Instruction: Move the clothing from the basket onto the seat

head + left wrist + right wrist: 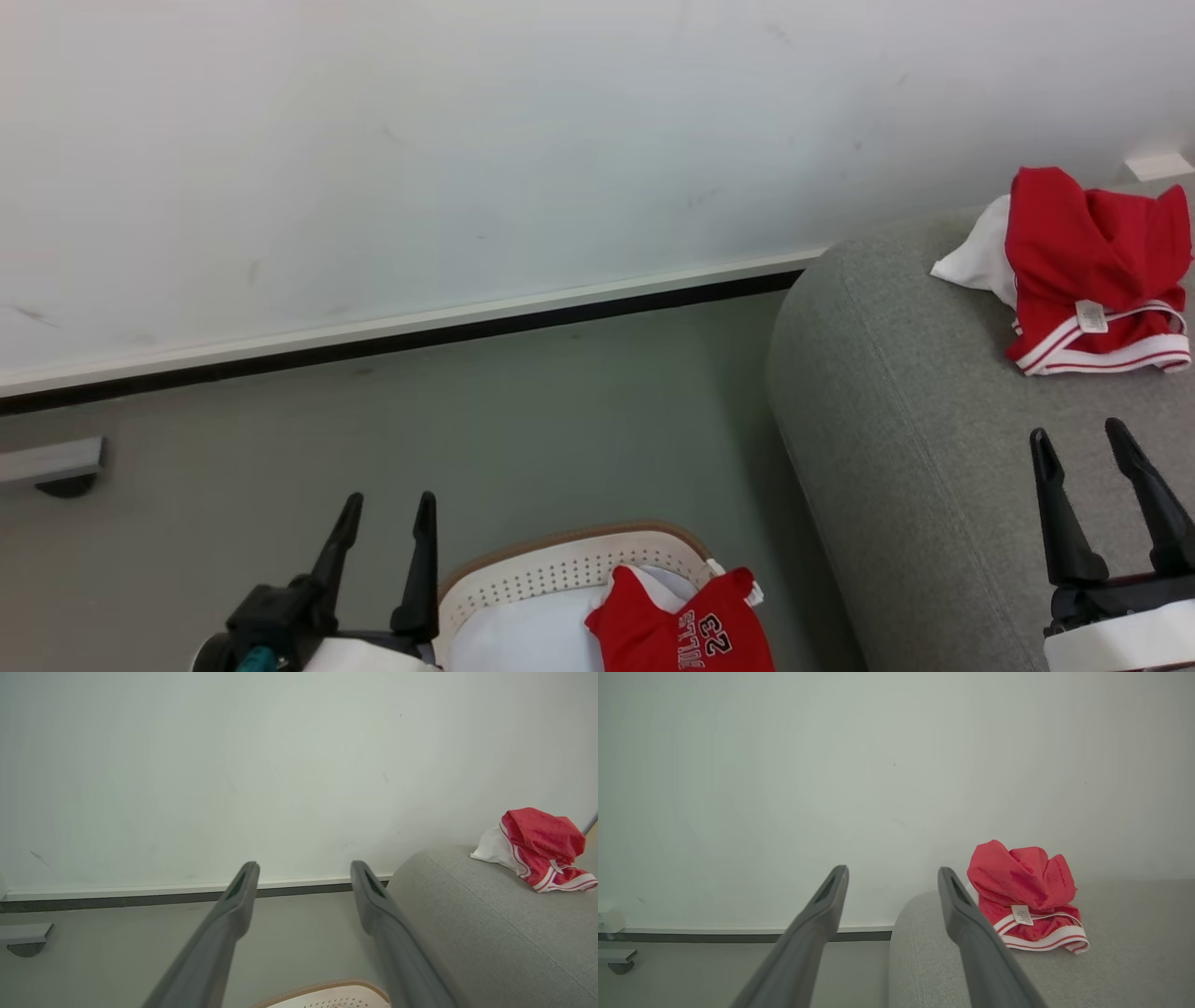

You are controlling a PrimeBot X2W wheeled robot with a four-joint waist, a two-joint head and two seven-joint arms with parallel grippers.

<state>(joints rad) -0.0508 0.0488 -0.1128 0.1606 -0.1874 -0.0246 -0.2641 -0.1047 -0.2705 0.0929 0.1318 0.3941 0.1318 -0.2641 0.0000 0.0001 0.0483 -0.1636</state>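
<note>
A red garment printed "23" [686,627] lies in the white basket with a tan rim [560,565] at the bottom centre of the head view, over white fabric. Another red garment with white striped edging [1094,271] lies bunched on the grey seat [896,439] at the right; it also shows in the wrist views [539,847] [1024,896]. My left gripper [385,511] stands open and empty just left of the basket. My right gripper [1081,446] stands open and empty over the seat, nearer than the striped garment.
A white wall with a dark baseboard [392,341] runs behind a grey-green floor [513,429]. A grey bracket on a wheel [51,467] sits at the far left. The basket rim [327,991] shows below my left fingers.
</note>
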